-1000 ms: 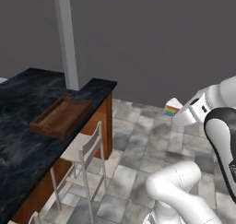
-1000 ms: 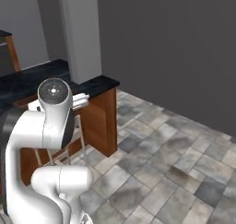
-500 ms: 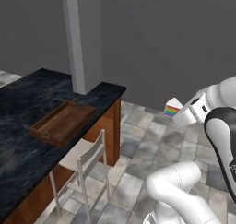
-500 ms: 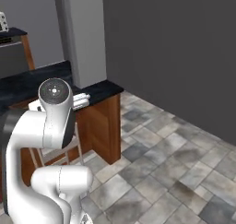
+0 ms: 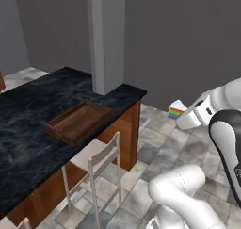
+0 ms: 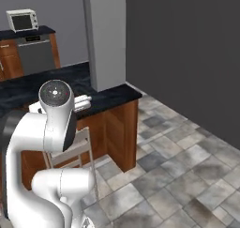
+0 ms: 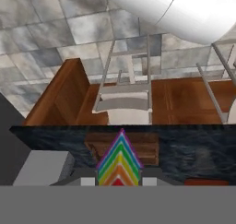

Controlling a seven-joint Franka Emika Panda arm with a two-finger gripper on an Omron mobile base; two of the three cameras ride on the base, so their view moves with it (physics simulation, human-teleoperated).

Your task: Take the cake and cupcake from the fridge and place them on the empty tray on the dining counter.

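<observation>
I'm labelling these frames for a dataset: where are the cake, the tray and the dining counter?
cake point(image 5: 177, 110), left base view, on its rainbow-striped side.
tray point(image 5: 78, 122), left base view, on its wooden floor.
dining counter point(image 5: 28, 101), left base view, on the bare black marbled top.

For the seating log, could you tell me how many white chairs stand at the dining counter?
2: one chair by the dining counter's end nearest the pillar, another beside it at the hand view's right edge. More may be hidden.

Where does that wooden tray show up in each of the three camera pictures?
Left base view: the tray lies left of centre on the dining counter.
Right base view: I cannot make it out.
Hand view: low centre, behind the cake held in the gripper.
Shared landmark: the grey pillar at the counter's end.
</observation>
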